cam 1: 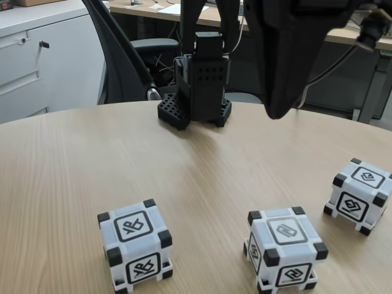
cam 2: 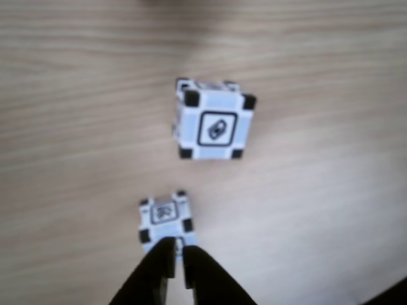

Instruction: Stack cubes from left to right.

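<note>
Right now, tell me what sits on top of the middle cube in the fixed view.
Nothing sits on the middle cube; its top symbol shows uncovered. The underside against the table is hidden.

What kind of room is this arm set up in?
Most likely an office. The wooden table holding the cubes has a black swivel chair behind it, a grey cabinet at left, and desks with papers in the background.
</note>
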{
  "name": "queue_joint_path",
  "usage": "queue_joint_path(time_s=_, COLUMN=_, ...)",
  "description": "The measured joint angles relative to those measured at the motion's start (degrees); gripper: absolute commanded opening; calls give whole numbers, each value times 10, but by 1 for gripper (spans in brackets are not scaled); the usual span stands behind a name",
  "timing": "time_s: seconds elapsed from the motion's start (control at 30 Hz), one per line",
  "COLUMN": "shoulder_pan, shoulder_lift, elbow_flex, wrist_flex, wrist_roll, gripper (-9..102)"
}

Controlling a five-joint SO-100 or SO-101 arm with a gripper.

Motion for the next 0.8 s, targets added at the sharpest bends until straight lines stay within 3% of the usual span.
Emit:
queue_joint_path(time_s=0.2, shoulder_pan=-1, shoulder_lift=89, elbow_flex=-2, wrist_flex=7, wrist_roll=-72, gripper=0)
queue_joint_path(time_s=0.8, shoulder_pan=0, shoulder_lift=98, elbow_flex=0, wrist_flex=9, wrist_roll=-77, gripper=0)
